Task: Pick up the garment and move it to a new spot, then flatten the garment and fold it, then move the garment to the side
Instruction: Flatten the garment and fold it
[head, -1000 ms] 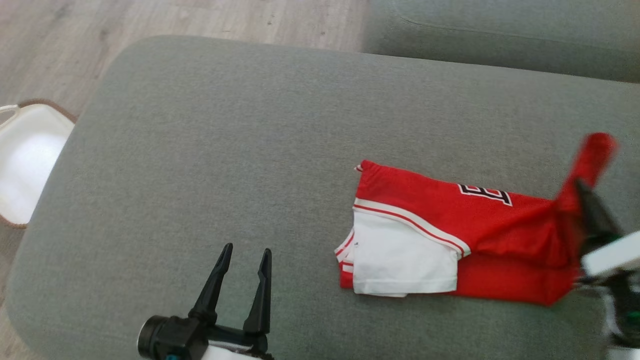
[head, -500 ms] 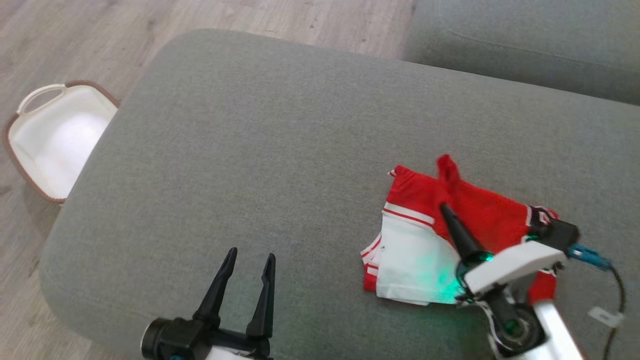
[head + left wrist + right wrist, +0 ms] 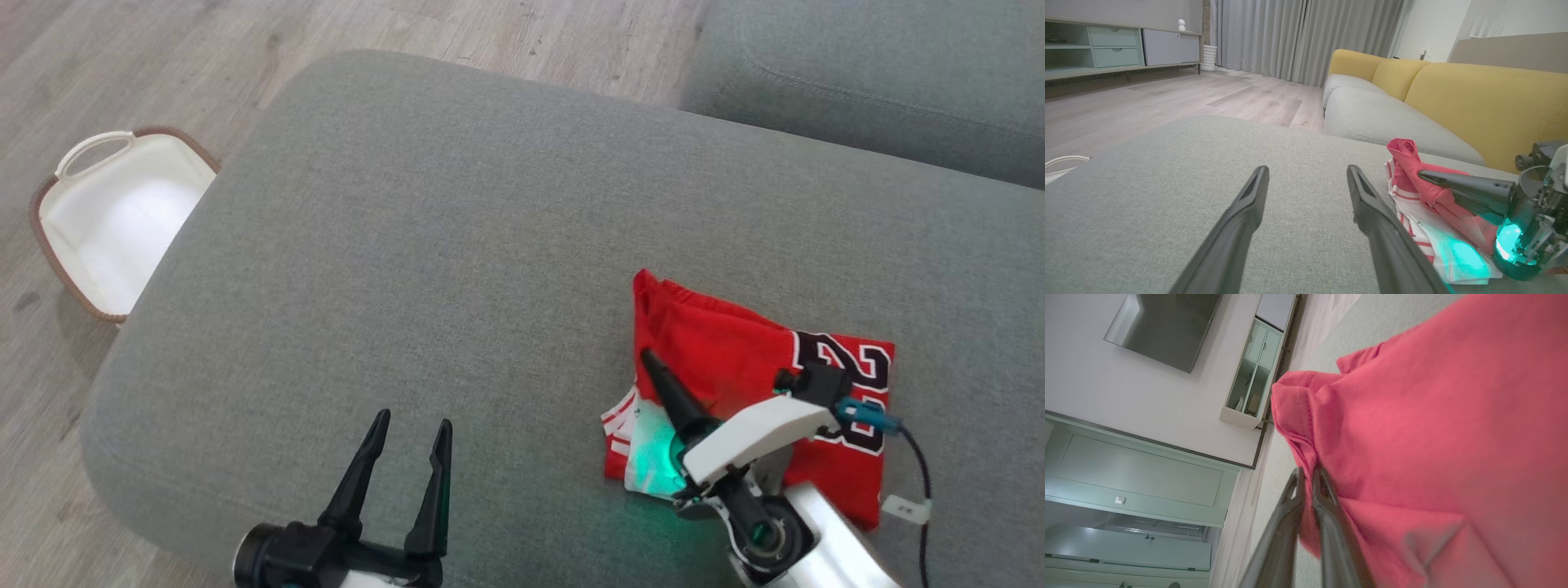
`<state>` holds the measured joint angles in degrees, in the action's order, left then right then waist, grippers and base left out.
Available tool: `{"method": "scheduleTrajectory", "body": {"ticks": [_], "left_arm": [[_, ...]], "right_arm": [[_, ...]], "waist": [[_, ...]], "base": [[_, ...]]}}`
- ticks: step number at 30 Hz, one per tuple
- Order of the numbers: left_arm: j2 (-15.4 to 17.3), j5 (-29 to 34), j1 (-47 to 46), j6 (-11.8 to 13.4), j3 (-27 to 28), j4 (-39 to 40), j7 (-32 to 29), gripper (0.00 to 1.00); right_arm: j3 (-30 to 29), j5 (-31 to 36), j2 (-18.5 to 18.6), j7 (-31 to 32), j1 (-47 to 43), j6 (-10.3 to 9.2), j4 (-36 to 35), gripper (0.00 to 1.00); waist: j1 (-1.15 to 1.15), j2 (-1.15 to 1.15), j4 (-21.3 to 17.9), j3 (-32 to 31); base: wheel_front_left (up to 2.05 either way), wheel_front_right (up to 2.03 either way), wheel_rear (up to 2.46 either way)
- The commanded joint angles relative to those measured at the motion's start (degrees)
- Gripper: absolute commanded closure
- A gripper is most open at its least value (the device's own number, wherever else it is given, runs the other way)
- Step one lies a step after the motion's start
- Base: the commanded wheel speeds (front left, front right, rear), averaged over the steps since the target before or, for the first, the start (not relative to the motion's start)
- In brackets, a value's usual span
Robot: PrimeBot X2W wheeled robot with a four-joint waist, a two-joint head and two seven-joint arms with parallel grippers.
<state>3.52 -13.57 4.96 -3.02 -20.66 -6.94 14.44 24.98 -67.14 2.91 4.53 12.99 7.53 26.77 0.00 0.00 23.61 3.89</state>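
Note:
The garment point(image 3: 735, 359) is a red jersey with white trim and a black number, lying folded on the grey sofa cushion point(image 3: 457, 245) at the right. My right gripper point(image 3: 651, 359) is shut on a red edge of it, holding that edge over the folded layers; the pinch shows close up in the right wrist view point(image 3: 1306, 473), with red cloth point(image 3: 1433, 437) draped to the right. In the left wrist view the garment point(image 3: 1412, 179) hangs over the right gripper's fingers point(image 3: 1457, 188). My left gripper point(image 3: 412, 425) stands open over bare cushion, to the left of the garment, holding nothing point(image 3: 1306, 171).
A white basket point(image 3: 114, 220) with a brown rim sits on the wooden floor beside the cushion's left edge. Another grey seat point(image 3: 882, 73) lies at the back right, with yellow backrests point(image 3: 1474, 94) behind. A blue-plugged cable point(image 3: 898, 457) trails from my right wrist.
My right gripper has carried the red edge from the far right leftward over the garment, folding it so the number now faces up. The head camera has shifted too. The left gripper stays open.

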Motion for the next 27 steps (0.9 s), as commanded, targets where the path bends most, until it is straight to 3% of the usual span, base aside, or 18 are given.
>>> {"method": "scheduleTrajectory", "body": {"ticks": [1,2,7,13,20,27], "left_arm": [[-0.6,0.0,-0.9,0.1,1.7,1.7,0.6,0.0],[-0.6,0.1,-0.9,0.1,1.5,1.7,0.6,0.0],[-0.6,0.6,-0.6,0.2,1.7,1.5,0.6,0.0],[-0.6,0.5,0.0,0.7,3.3,1.7,0.6,0.0],[-0.6,-1.6,1.2,2.7,6.3,2.1,0.6,0.0],[-0.6,-2.4,2.6,4.2,7.4,1.5,0.6,0.0]], "right_arm": [[1.9,-0.8,0.0,-0.5,2.7,-0.04,-1.6,0.45],[2.5,-1.3,0.0,-0.7,2.9,-0.04,-1.6,0.0],[3.5,1.9,0.0,-3.3,4.0,-0.04,-1.6,0.0],[-4.4,16.7,0.1,-6.1,2.9,-0.04,-3.1,0.0],[-14.0,34.2,3.5,-10.2,-4.3,-0.04,-12.5,0.0],[-15.8,46.3,5.5,-16.0,-11.2,-0.04,-14.9,0.0]], "waist": [[0.0,0.0,-0.2,0.0],[0.0,0.0,-0.4,-0.1],[0.0,0.0,-1.9,-1.0],[0.0,0.0,-4.4,-3.1],[0.0,0.0,-7.1,-6.0],[0.0,0.0,-8.9,-8.7]], "base": [[0.0,0.0,0.0],[0.0,0.0,0.0],[0.0,0.0,0.0],[0.0,0.0,0.0],[0.0,0.0,0.0],[0.0,0.0,0.0]]}}
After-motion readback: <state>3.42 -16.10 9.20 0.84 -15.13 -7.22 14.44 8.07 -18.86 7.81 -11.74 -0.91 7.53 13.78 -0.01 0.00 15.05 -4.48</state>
